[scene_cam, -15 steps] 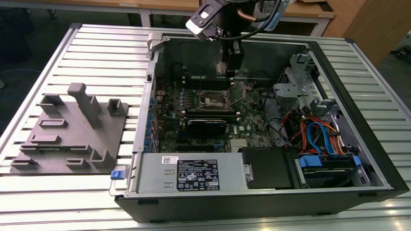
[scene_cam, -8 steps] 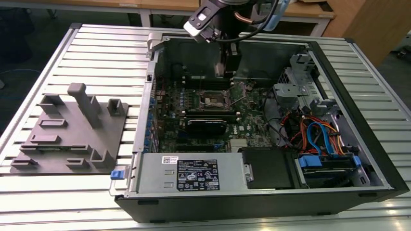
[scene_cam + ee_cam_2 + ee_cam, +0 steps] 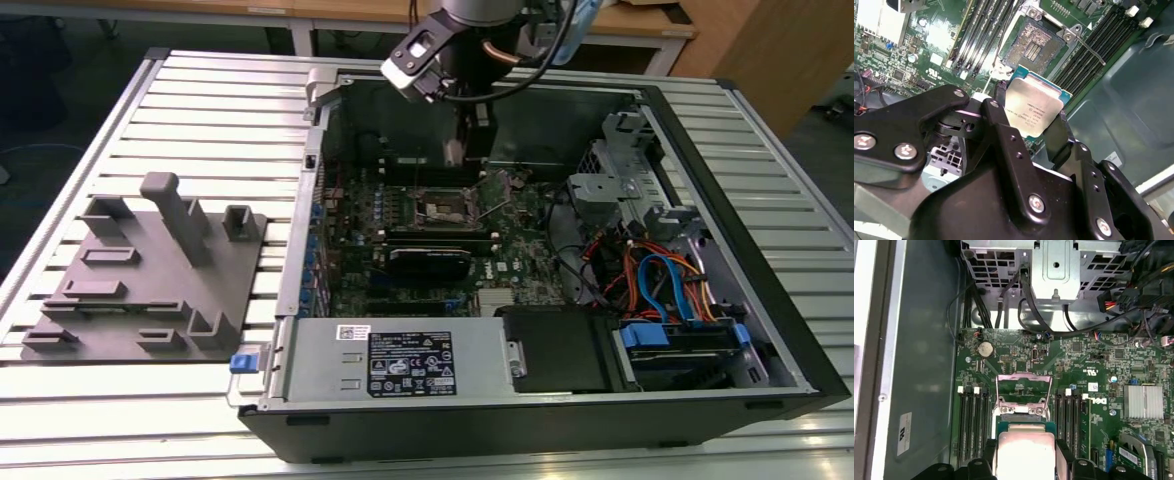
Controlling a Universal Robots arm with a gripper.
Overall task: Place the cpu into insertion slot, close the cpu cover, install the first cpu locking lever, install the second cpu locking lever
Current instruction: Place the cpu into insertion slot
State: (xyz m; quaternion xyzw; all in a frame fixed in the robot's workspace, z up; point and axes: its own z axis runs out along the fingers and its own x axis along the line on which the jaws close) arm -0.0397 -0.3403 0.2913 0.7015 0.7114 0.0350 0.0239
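My gripper (image 3: 1030,111) is shut on the cpu (image 3: 1035,109), a small square chip with a dull silvery top and a green edge, clamped between two black fingers (image 3: 998,117). In the exterior view the gripper (image 3: 459,155) hangs inside the open computer case, above the back of the green motherboard (image 3: 514,245). The insertion slot (image 3: 1034,42) lies uncovered beyond the chip, its dark pin field showing; it is also the square socket (image 3: 441,207) just in front of the gripper. In the first wrist view the cpu (image 3: 1025,456) hides most of the socket, and the cpu cover (image 3: 1023,376) stands swung open past it. A thin locking lever (image 3: 1088,48) sticks out beside the socket.
The black computer case (image 3: 747,200) rings the board, with a drive cage (image 3: 607,185) and coloured cables (image 3: 661,275) at the exterior view's right. Long black memory slots (image 3: 973,415) flank the socket. A grey fixture plate (image 3: 134,290) lies on the slatted table at the exterior view's left.
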